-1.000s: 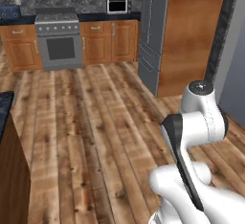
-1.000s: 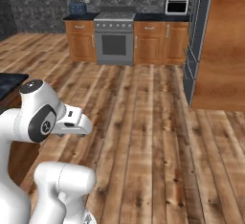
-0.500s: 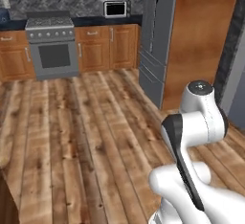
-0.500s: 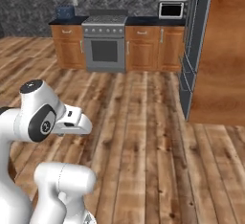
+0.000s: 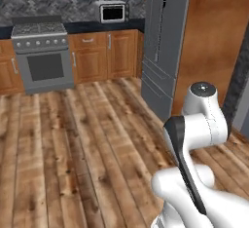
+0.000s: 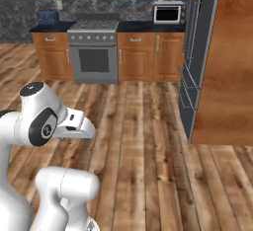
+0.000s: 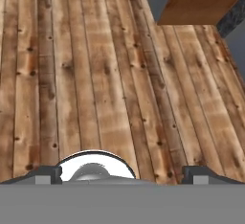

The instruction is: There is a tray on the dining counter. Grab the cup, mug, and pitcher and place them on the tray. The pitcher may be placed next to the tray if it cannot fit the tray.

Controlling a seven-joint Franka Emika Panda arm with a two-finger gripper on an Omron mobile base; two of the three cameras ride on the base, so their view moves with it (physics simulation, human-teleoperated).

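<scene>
My gripper [image 7: 124, 175] points down at bare wooden floor [image 7: 110, 74]. Its two dark fingertips [image 7: 48, 174] stand far apart at the bottom of the hand view, open, with nothing between them. In the base views the white arm [image 5: 199, 124] is folded close over the base, its hand [image 6: 74, 124] pointing forward and down. The tray, dining counter, cup, mug and pitcher are out of view.
Ahead stand a steel stove [image 6: 94, 52] between wooden cabinets [image 6: 146, 55], a microwave [image 6: 167, 14] on the dark worktop, and a grey fridge [image 5: 163, 42] beside a tall wooden panel [image 6: 225, 62] on the right. Plank floor stretches in front of the base.
The base has driven, so the whole picture shifted: stove and fridge look nearer and have drifted left, and a dark counter corner at the left edge has left the picture. The arm's pose is unchanged.
</scene>
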